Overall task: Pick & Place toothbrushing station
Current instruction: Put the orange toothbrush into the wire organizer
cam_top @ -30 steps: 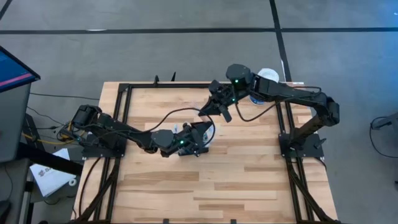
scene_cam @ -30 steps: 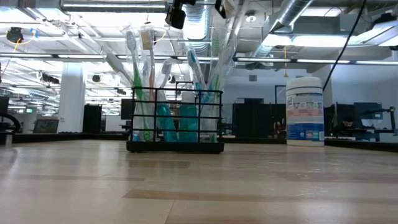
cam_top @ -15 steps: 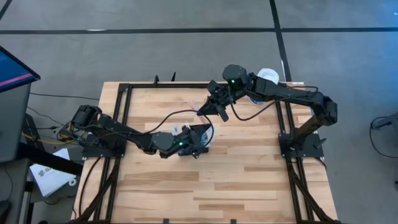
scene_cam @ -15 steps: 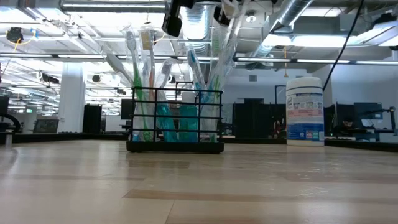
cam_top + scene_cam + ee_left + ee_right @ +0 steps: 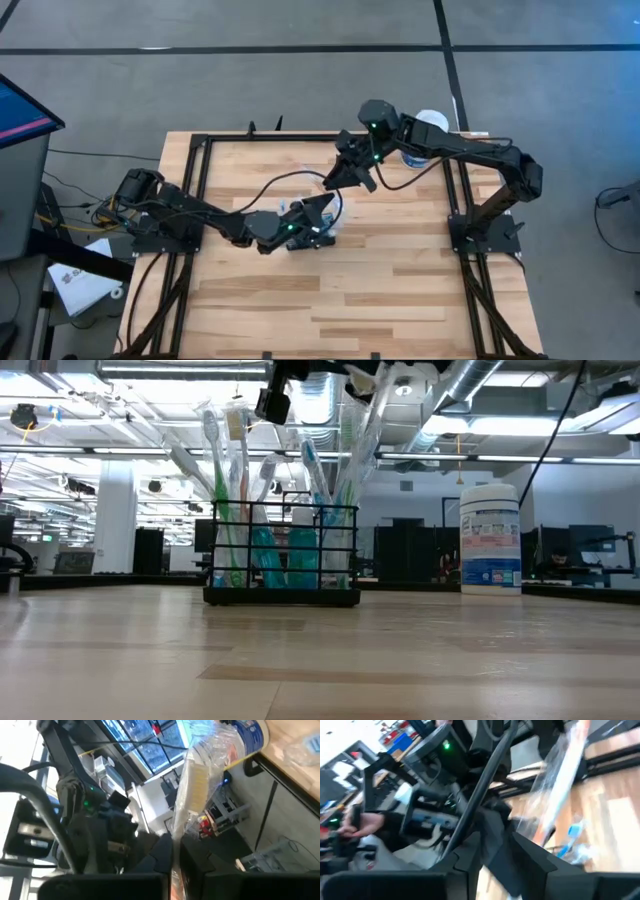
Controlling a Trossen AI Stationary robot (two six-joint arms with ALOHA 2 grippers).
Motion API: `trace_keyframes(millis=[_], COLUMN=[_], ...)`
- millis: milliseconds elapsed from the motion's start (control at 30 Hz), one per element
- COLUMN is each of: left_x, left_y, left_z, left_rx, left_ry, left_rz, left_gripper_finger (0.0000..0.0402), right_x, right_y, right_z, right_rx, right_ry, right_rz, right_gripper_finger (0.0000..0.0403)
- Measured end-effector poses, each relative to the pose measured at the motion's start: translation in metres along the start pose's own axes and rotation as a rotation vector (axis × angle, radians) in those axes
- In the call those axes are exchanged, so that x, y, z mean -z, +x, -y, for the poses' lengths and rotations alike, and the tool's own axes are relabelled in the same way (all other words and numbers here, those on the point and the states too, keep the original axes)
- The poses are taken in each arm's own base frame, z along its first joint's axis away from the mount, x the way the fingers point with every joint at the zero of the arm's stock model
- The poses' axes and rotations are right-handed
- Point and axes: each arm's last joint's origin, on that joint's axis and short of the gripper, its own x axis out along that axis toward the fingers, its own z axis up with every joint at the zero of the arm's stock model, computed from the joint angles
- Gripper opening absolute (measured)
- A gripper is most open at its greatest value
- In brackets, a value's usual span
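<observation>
The toothbrushing station (image 5: 283, 555), a black wire holder, stands on its base on the wooden table with several wrapped toothbrushes upright in it. In the high view it lies mostly under my left gripper (image 5: 318, 207), which hovers level above it, shut on a clear-wrapped toothbrush (image 5: 192, 790). My right gripper (image 5: 336, 180) hangs higher, just beyond the left one toward the far right. In its wrist view its fingers (image 5: 530, 857) stand apart, nothing gripped between them (image 5: 492, 855). A wrapped toothbrush (image 5: 560, 775) runs past them. My left gripper pinches the wrapped toothbrush between its two fingers at the handle part (image 5: 173, 851), below the bristles. The brush runs on forward past the fingertips, its pale-yellow head (image 5: 197, 780) slanting up toward the white canister. The handle behind the hold is hidden by the fingers.
A white round canister (image 5: 490, 538) with a yellow-blue label stands at the table's far right (image 5: 428, 125). A black metal frame (image 5: 200, 160) edges the table top. Bare wood lies in front of the station (image 5: 320, 660).
My left gripper has rolled a little about its own line above the station. In the low view a dark finger at the top has sunk slightly toward the brush heads. The station has stayed where it was.
</observation>
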Motion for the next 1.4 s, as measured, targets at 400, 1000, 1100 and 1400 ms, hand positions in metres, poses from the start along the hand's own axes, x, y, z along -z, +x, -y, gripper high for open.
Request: trace_keyframes(millis=[400,1000,1100,1400], left_x=[0.021,0.102,0.107,0.11], left_y=[-0.007,-0.043,-0.048,-0.044], left_z=[-0.015,-0.055,-0.054,-0.048], left_rx=[-0.02,-0.12,-0.063,0.159], left_ry=[-0.132,-1.172,-1.331,-1.676], left_rz=[-0.046,0.015,0.177,0.514], left_gripper_finger=[0.0008,0.0008,0.0008,0.0008], right_x=[0.001,0.013,0.015,0.043], right_y=[-0.038,-0.063,-0.067,-0.087], right_z=[0.023,0.014,0.01,-0.012], right_rx=[0.062,0.338,0.359,0.444], right_ry=[0.037,-0.082,-0.079,-0.068], right_rz=[-0.012,-0.094,-0.113,-0.098], right_gripper_finger=[0.0113,0.0111,0.0111,0.0111])
